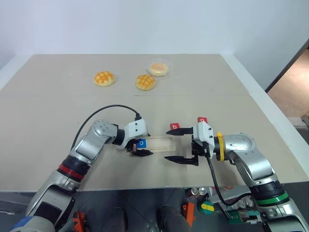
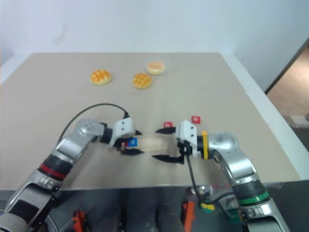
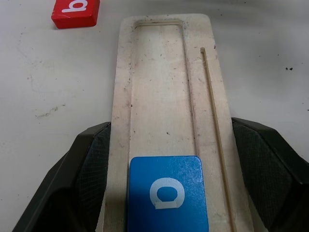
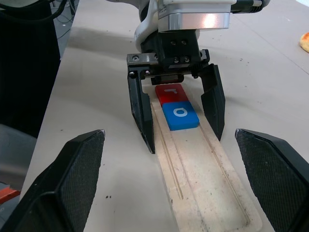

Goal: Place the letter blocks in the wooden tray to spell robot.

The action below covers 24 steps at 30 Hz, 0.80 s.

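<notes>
Right wrist view: long pale wooden tray (image 4: 203,188) lies on the beige table (image 1: 58,125), with a red square tile lettered r (image 4: 170,92) at its far end and a blue square tile lettered o (image 4: 179,115) touching it in the groove. So two of five letters appear placed; the rest of the groove is bare.

Left gripper (image 4: 176,113) straddles the tray at the r/o end, jaws spread either side, grasping nothing. Right gripper (image 1: 181,145) hangs released and wide over the tray's other end, empty.

Count, tiles seen: four. Two in the tray; two red ones loose on the table just beyond it, a red tile lettered b (image 1: 175,127) and another red tile (image 1: 202,120) whose letter I cannot read. A fifth tile not spotted.

Left to do, by my reading: b, o, t.

Also three round golden buns (image 1: 145,81) well apart at the table's far side.
</notes>
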Tool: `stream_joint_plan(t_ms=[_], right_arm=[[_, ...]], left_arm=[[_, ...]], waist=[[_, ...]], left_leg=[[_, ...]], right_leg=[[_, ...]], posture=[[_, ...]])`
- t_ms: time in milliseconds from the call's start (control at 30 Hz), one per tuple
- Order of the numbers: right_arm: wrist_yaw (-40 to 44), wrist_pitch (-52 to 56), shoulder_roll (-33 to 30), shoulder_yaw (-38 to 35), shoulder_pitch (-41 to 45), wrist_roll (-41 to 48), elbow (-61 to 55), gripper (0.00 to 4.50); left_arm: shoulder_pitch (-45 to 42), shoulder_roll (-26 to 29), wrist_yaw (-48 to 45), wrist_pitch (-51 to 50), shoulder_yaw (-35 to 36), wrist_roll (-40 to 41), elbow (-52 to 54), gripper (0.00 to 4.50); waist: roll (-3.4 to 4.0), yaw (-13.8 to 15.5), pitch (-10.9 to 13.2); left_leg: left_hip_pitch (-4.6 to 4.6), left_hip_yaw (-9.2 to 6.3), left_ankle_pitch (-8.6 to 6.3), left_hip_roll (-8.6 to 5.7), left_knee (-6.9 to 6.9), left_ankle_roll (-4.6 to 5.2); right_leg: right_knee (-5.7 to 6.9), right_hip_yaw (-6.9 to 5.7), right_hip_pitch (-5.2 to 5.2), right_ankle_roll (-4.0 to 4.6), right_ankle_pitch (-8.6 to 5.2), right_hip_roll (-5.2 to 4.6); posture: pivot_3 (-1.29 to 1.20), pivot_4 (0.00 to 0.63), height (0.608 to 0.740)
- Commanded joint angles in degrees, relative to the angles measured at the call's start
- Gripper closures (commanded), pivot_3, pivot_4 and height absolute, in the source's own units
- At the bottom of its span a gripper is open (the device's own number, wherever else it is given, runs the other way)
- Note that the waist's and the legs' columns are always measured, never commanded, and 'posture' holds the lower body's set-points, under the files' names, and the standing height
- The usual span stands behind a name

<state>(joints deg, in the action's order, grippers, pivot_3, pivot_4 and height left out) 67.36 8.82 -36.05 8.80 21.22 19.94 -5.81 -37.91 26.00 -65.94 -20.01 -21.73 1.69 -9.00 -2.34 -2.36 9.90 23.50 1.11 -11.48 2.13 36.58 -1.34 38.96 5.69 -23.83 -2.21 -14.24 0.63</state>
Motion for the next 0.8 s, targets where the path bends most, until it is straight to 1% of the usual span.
stream_joint_plan(t_ms=[33,167,200,233,300,333,600,633,733,767,800], right_arm=[[-0.6,-0.3,-0.6,-2.0,0.2,0.5,-1.6,0.00],[-0.8,-0.5,-0.7,-2.4,0.5,0.5,-0.6,0.00],[-0.7,-0.6,-0.7,-2.5,0.6,0.4,-0.3,0.00],[-0.8,-0.7,-0.7,-2.5,0.7,0.4,0.0,0.00],[-1.1,-0.4,-0.4,-2.7,1.1,0.5,0.4,0.00],[-1.3,-0.1,-0.3,-2.9,1.3,0.7,0.6,0.00],[-2.6,0.9,0.3,-3.2,3.4,0.9,2.4,0.00],[-3.4,1.9,0.7,-3.4,4.1,1.0,2.7,0.00],[-7.2,5.9,2.9,-3.7,9.0,1.0,5.3,0.00],[-7.8,6.1,3.4,-3.1,10.8,0.1,7.2,0.00],[-8.0,5.9,3.7,-2.6,12.1,-0.8,9.0,0.00]], left_arm=[[-0.5,-0.3,-0.6,0.5,-1.3,-0.6,-0.5,1.22],[-0.4,0.4,-1.1,1.8,-1.2,-1.1,-1.1,1.22],[-0.5,0.5,-1.1,2.4,-1.1,-1.3,-1.4,0.72],[-0.7,0.6,-1.2,2.8,-1.0,-1.3,-1.6,0.72],[-0.8,0.8,-1.8,2.6,-0.3,-0.5,-1.8,0.16],[-0.8,0.8,-1.9,2.3,0.0,-0.1,-1.6,0.07],[-1.2,2.4,-3.5,2.5,3.1,2.8,0.7,0.07],[-1.1,2.6,-4.0,1.5,4.3,4.5,1.9,0.07],[2.9,2.7,-5.8,-1.7,13.6,16.6,7.6,0.07],[5.0,2.1,-4.9,-3.2,16.5,20.1,10.0,0.07],[6.7,1.6,-3.9,-4.4,18.1,21.9,11.8,0.07]], waist=[[0.00,0.0,0.0],[0.00,-0.1,0.0],[0.00,-0.1,0.0],[0.00,-0.1,0.0],[0.00,-0.1,0.0],[0.00,-0.1,0.0],[0.01,-0.3,0.0],[0.01,-0.3,0.0],[0.02,-0.4,0.0],[0.04,-0.5,0.0],[0.10,-1.1,0.1]], left_leg=[[0.00,0.00,0.00,-0.03,0.02,0.00],[0.00,0.00,0.00,-0.07,0.04,0.00],[0.00,-0.02,0.00,-0.06,0.04,0.00],[0.00,-0.04,0.00,-0.06,0.02,0.00],[0.00,-0.09,0.00,-0.05,0.01,0.00],[0.00,-0.11,0.00,-0.05,0.01,0.00],[0.01,-0.12,0.00,-0.04,-0.02,0.00],[0.01,-0.12,0.00,-0.04,-0.02,0.00],[0.02,-0.12,0.00,-0.01,-0.05,0.00],[0.07,-0.13,0.00,0.01,-0.06,0.00],[0.07,-0.11,0.00,0.02,-0.05,0.00]], right_leg=[[0.00,0.01,0.02,-0.03,0.00,-0.03],[-0.05,0.05,0.06,-0.10,0.01,-0.06],[-0.05,0.04,0.06,-0.10,0.01,-0.06],[-0.05,0.01,0.06,-0.09,0.00,-0.05],[-0.05,-0.02,0.06,-0.07,-0.01,-0.04],[-0.04,-0.04,0.06,-0.06,-0.01,-0.03],[-0.04,-0.05,0.04,-0.05,-0.04,-0.02],[-0.04,-0.05,0.04,-0.05,-0.04,-0.02],[-0.04,-0.04,0.01,-0.03,-0.05,0.02],[-0.01,-0.06,-0.06,-0.01,-0.04,0.03],[0.00,-0.04,-0.07,-0.01,-0.04,0.03]], posture=[[0.00,0.150,0.740],[0.00,0.150,0.740],[0.00,0.150,0.740],[0.00,0.150,0.740],[0.00,0.150,0.740],[0.00,0.150,0.740],[0.00,0.150,0.740],[0.00,0.150,0.740],[0.00,0.150,0.740],[0.00,0.150,0.740],[0.00,0.150,0.740]])
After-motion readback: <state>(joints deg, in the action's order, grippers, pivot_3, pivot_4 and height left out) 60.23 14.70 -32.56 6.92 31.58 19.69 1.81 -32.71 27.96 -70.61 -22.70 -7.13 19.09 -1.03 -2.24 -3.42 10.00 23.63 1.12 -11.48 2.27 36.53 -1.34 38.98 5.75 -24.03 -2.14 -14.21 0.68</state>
